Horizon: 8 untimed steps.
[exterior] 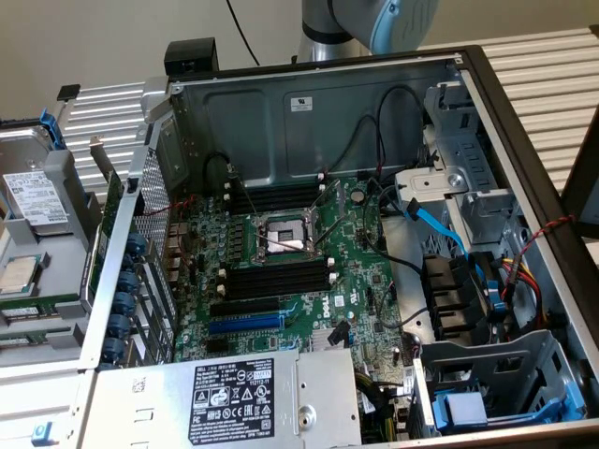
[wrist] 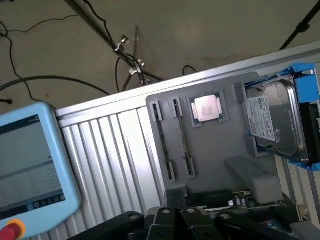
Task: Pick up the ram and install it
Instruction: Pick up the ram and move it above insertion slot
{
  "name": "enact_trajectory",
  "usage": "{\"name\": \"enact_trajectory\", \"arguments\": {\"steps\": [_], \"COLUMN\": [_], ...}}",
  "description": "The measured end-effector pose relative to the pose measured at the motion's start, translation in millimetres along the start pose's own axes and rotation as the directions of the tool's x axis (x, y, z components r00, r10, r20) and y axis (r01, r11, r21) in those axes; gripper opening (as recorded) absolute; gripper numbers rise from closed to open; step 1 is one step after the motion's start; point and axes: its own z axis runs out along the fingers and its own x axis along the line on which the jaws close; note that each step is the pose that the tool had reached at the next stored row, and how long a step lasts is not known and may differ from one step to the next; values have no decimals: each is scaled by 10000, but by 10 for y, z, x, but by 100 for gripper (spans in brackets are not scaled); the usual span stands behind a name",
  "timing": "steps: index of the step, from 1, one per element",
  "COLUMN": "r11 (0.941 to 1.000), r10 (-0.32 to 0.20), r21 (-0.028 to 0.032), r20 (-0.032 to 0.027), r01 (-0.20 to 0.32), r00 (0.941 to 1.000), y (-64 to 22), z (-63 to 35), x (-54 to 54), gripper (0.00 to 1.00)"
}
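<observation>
Two ram sticks (wrist: 162, 140) stand on edge, side by side, in the holders of a grey tray (wrist: 210, 150), just beside a processor (wrist: 207, 108), with a hard drive (wrist: 275, 122) on the processor's far side. In the exterior view that tray sits at about nine o'clock from the open computer case (exterior: 524, 122), well apart from the black memory slots (exterior: 276, 276) on the motherboard (exterior: 360, 281).

The sticks are thin and close together. A descent slightly off line could, I judge, land on the holder or catch both sticks at once. A skewed grasp would later jam against the slot's white end clips.

The arm (exterior: 374, 23) rises at twelve o'clock behind the case. Its gripper (wrist: 192, 222) hangs above the tray, clear of the sticks. Whether it is open or closed cannot be told, though both sticks lie in their holders.
</observation>
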Motion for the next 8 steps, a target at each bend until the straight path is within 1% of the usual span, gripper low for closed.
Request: {"name": "enact_trajectory", "arguments": {"steps": [2,6,8], "r11": [9999,9998,9998], "r10": [-117,-191,-219], "r21": [9,15,3], "r20": [4,6,1], "r01": [117,191,219], "r00": [9999,9998,9998], "y": [-2,-26,-27], "z": [6,40,53], "x": [-2,-10,-11], "gripper": [11,11,11]}}
